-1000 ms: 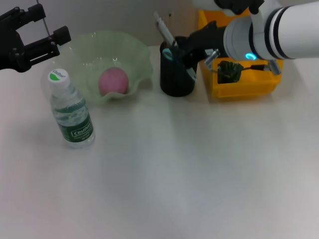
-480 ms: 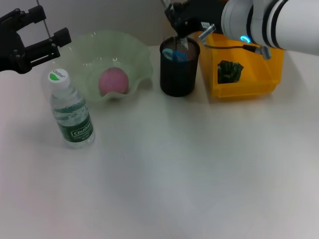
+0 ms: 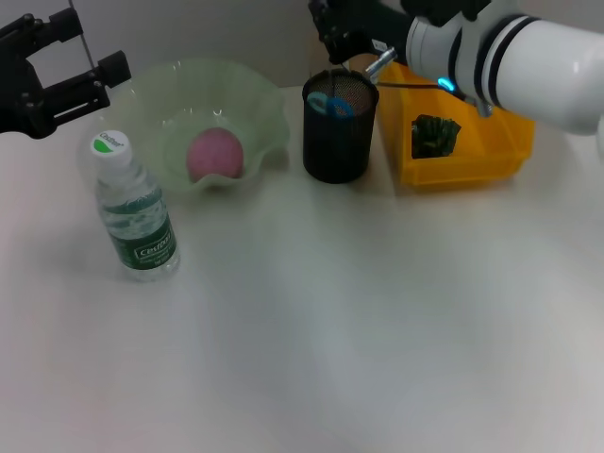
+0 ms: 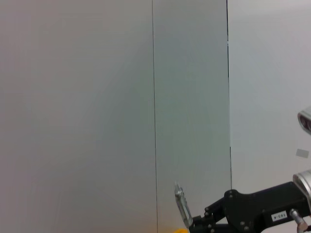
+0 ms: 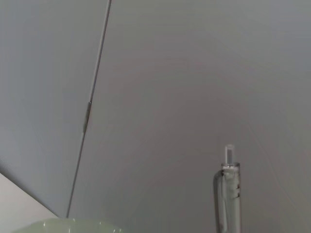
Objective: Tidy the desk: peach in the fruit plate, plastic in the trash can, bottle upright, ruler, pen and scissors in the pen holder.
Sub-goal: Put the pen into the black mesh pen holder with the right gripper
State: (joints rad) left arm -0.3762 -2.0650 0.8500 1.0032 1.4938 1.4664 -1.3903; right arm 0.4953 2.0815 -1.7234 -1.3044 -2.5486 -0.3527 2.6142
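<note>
My right gripper [image 3: 342,28] hangs just above the black mesh pen holder [image 3: 335,142], shut on the pen [image 5: 227,194]. The pen stands upright and also shows in the left wrist view [image 4: 181,206], sticking up from that gripper. The light-blue scissors [image 3: 330,102] sit inside the holder. The peach [image 3: 215,154] lies in the pale-green fruit plate [image 3: 260,94]. The bottle [image 3: 135,217] stands upright on the desk [image 3: 359,311], left of the plate. Dark plastic [image 3: 434,134] lies in the yellow trash can [image 3: 462,168]. The ruler does not show. My left gripper [image 3: 92,45] is open at the far left, above the bottle.
The trash can stands right beside the pen holder, and the fruit plate is close on the holder's other side. A grey wall rises behind the desk. The bare white tabletop stretches across the whole near half.
My right gripper has risen from beside the pen holder to above its mouth, turning the pen from tilted to upright. The left arm has not moved.
</note>
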